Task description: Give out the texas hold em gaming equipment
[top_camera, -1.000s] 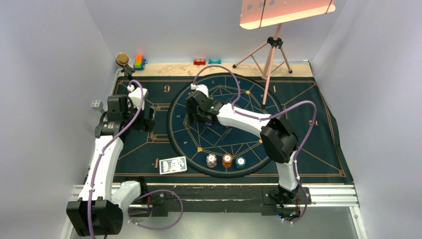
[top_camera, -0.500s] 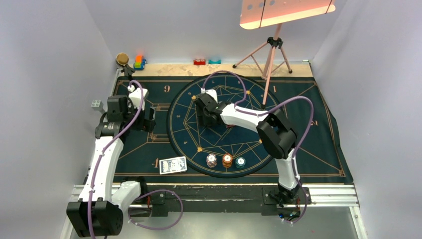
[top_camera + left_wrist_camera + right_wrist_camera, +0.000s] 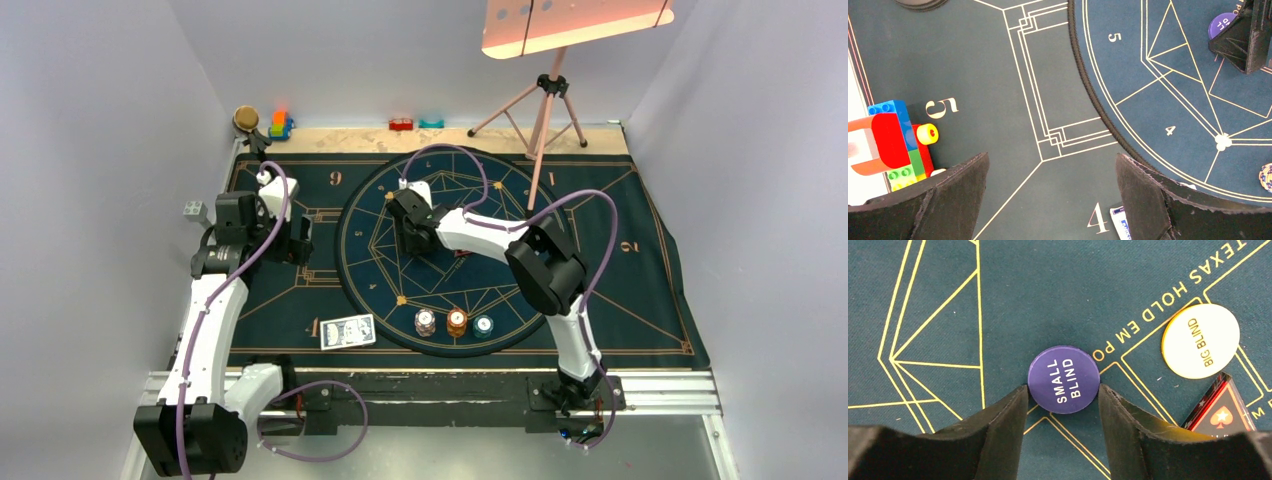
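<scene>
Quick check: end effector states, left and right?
Left end effector: open, holding nothing.
Right end effector: fingers sit at both edges of the purple disc; whether it is gripped cannot be told.

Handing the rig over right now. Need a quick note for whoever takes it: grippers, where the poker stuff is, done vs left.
Left gripper: open, empty, over the left side of the mat.
Right gripper: jaws against both edges of the small blind, which lies flat at the mat's centre, not lifted.
Big blind and red token: right of it in the wrist view.
Cards: one stack at the near edge.
Three chip stacks: in a row just right of the cards.
Done: nothing looks dealt out yet.
Left: place blinds, token, chips, cards.
</scene>
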Motion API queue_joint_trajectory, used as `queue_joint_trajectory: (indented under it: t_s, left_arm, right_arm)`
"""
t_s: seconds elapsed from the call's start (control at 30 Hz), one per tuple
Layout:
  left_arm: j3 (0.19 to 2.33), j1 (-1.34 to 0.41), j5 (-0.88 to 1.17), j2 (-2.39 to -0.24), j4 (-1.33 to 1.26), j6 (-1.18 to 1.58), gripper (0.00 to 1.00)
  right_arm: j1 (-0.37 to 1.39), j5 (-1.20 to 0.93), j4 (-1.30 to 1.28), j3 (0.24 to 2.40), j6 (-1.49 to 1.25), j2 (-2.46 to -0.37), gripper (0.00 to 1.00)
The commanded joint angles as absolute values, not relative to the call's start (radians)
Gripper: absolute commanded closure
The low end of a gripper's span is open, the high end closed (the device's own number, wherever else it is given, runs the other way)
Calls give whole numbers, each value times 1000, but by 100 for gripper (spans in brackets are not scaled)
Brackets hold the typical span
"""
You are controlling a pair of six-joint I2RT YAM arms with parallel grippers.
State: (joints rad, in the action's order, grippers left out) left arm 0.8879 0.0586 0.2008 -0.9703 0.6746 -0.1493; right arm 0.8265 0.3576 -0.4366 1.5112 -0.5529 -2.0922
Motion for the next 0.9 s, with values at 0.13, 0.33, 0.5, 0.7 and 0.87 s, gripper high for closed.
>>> queue_joint_trajectory:
  t_s: [0.13,0.33,0.5,0.7,0.87]
  left_arm:
    - [891,66,198,-952,647,-132,0]
    - [891,67,181,-947,647,-128,0]
    - [890,70,174,-945,649,-127,0]
    - [890,73,169,-947,646,-128,0]
    - [890,75,169,-947,646,-125,0]
  right_arm:
    - [852,364,-459,1568,-548,-2158,55]
    - [904,325,-457,1673,-530,-2218,59]
    - [945,273,-445,1804,-517,-2290,61]
    - [996,193,-439,1929,-511,-2347,61]
    - [1000,134,-399,1937,-548,-2362,60]
